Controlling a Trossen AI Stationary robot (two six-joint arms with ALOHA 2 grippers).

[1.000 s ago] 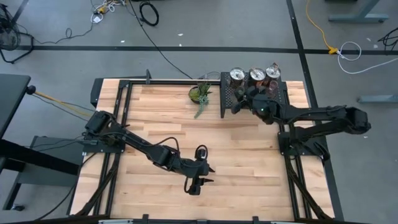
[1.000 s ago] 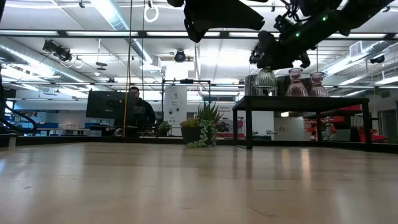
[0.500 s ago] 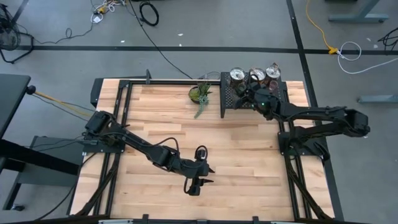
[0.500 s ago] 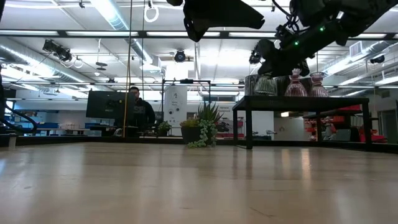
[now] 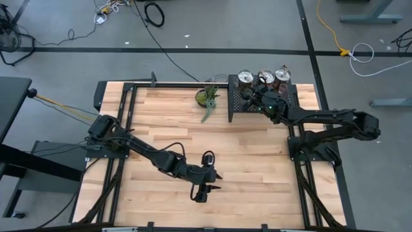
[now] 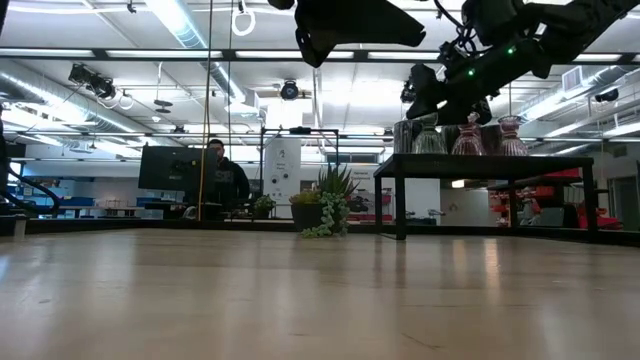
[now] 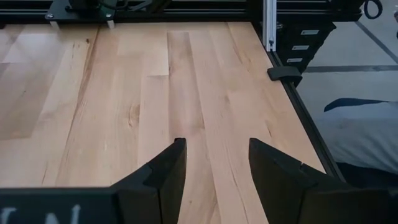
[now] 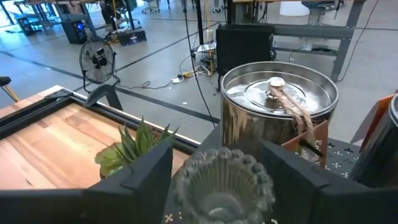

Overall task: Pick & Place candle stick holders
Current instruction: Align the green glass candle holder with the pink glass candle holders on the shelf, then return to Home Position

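The desk is pale wood planking, smooth with a light sheen. The rack is matt black perforated metal. One silver holder is shiny polished metal; the beaded glass holder looks clear and glossy. The right gripper is matt black.

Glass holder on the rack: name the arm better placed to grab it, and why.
Right. The right gripper is open around the glass holder on the black rack. The left gripper hangs open over bare table, far off.

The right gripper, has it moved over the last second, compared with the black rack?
Yes. In the high view the right gripper has moved farther over the black mesh rack, toward the silver candle holders along its back edge.
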